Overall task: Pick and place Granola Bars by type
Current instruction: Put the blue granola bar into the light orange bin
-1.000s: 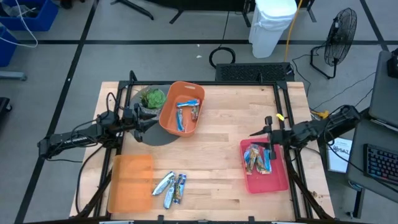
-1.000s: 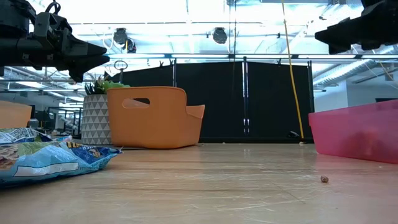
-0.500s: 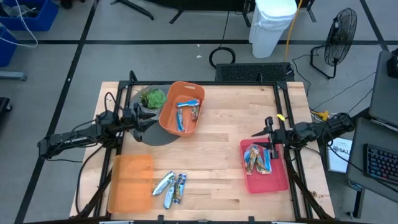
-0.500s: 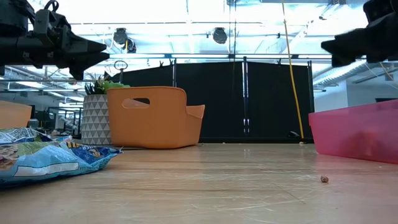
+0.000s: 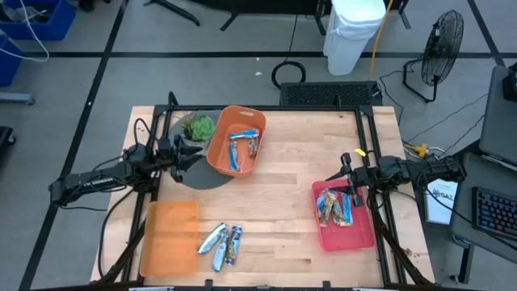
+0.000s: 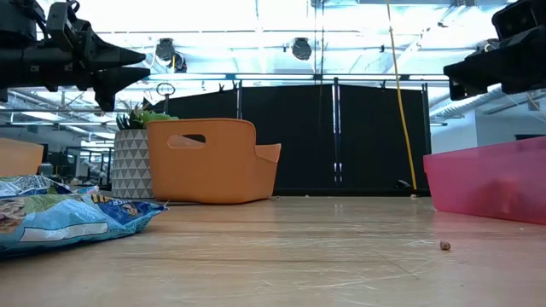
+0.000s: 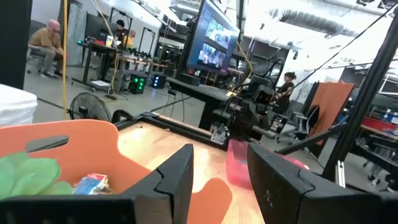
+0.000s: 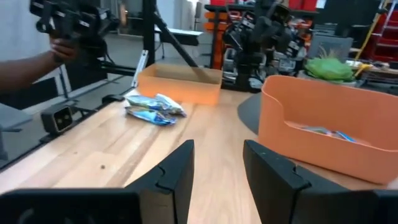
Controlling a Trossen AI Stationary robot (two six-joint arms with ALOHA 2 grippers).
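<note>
Risk, flat tray: your flat orange tray (image 5: 168, 237) at the left front looks empty; if it is meant for the loose type, watch for a bar sliding off its low edge.
Risk, loose bars: three bars (image 5: 221, 243) lie bunched and touching on the table just right of that tray; you could pinch two at once, or nudge neighbours away.
Risk, plant: the plant (image 5: 196, 127) stands right beside the tub, so a wide approach by the left arm could clip it.
Left gripper (image 5: 194, 157): fingers apart, holding nothing, raised beside the tub's left wall.
Orange tub (image 5: 219, 146): rear left of centre; holds a few bars (image 5: 243, 145), blue and brownish.
Red bin (image 5: 323, 234): right front; holds several mixed-colour bars (image 5: 335, 205).
Right gripper (image 5: 342, 171): fingers apart, empty, raised over the bin's rear edge.
Types: you cannot tell from here whether each container holds one type only.
</note>
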